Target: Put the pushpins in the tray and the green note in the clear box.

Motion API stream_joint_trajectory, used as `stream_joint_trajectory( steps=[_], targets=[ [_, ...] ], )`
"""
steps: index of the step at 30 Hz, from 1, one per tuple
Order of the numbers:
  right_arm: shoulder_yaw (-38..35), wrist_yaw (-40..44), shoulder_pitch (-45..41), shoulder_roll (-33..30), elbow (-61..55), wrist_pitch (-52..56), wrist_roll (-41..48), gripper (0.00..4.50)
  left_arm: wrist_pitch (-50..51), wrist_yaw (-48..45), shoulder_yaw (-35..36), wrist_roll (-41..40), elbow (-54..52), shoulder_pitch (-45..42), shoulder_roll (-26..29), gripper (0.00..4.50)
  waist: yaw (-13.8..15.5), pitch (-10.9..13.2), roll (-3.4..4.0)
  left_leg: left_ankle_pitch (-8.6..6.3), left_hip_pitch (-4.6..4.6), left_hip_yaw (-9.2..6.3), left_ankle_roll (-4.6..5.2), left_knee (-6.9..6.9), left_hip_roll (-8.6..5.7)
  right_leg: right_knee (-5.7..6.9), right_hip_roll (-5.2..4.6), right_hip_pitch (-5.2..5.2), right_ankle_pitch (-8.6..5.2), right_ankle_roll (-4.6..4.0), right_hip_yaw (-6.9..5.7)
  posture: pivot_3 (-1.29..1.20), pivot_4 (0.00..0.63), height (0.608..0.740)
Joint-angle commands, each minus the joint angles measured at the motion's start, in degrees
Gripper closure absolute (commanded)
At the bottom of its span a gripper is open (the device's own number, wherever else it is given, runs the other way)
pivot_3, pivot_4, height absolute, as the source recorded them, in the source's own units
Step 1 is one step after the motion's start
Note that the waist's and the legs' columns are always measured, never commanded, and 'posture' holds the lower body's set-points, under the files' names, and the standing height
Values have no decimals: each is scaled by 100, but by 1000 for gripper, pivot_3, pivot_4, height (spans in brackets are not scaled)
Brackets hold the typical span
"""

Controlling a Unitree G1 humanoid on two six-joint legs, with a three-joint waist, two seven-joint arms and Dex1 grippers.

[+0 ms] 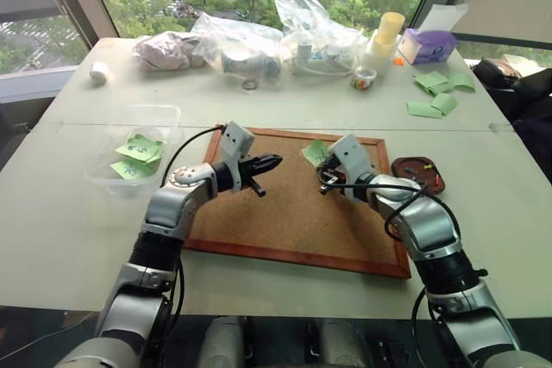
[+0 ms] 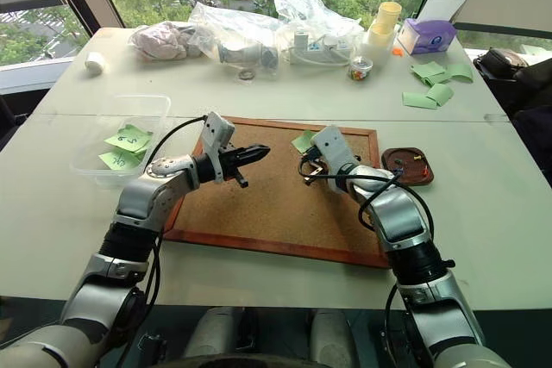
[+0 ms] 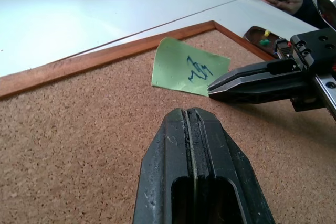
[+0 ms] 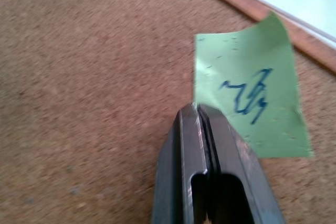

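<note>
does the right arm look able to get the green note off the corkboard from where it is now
Probably yes: the right gripper is shut at the edge of the green note, with bare corkboard around it; whether it pinches the paper is unclear.

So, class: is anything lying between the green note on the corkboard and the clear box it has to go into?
The left gripper hangs over the corkboard between the green note and the clear box; nothing else visible intervenes.

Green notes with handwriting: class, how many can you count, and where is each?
3. One green note lies on the corkboard at its far edge, by the right hand. Two lie in the clear box. More could be hidden beneath them.
</note>
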Motion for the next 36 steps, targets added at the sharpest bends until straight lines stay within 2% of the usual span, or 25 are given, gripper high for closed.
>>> stream_joint_trajectory(
  steps=[1,9,12,16,19,25,36],
  targets=[
    [-291,-91,107,-7,-16,190,24,4424,-193,-97,0,47,-33,-197,-1,4500,-9,0,0,0,0,0,0,0,0,0,0,0,0,0,0,0,150,740],
    [-765,87,83,182,-428,471,518,4424,-284,-175,-21,124,81,-291,-51,4500,-15,0,0,0,0,1,0,0,0,0,1,-1,0,0,0,0,150,740],
    [-824,167,12,193,-520,476,643,3644,-312,-188,-41,150,92,-280,-73,4500,-17,0,0,0,0,1,0,-1,1,1,1,-3,0,0,0,0,150,740],
    [-726,245,-147,235,-636,543,745,1712,-317,-201,-43,165,74,-258,-82,4500,-18,0,0,0,0,1,0,-1,1,0,1,-3,0,0,0,0,150,740],
    [-565,296,-175,303,-619,532,757,1712,-297,-194,-27,166,40,-232,-84,4500,-20,0,0,0,0,1,0,-2,1,0,1,-4,0,0,0,0,150,740],
    [-245,337,-274,294,116,88,421,1712,-272,-173,-18,163,-44,-162,-70,4500,-16,0,0,0,-1,1,0,-2,0,0,1,-3,0,0,0,0,150,740],
    [-141,526,-431,108,917,-523,4,1712,-224,-111,0,149,-204,-50,-48,4500,-19,0,0,0,0,1,0,-2,1,1,2,-3,0,0,0,0,150,740]
  ],
)
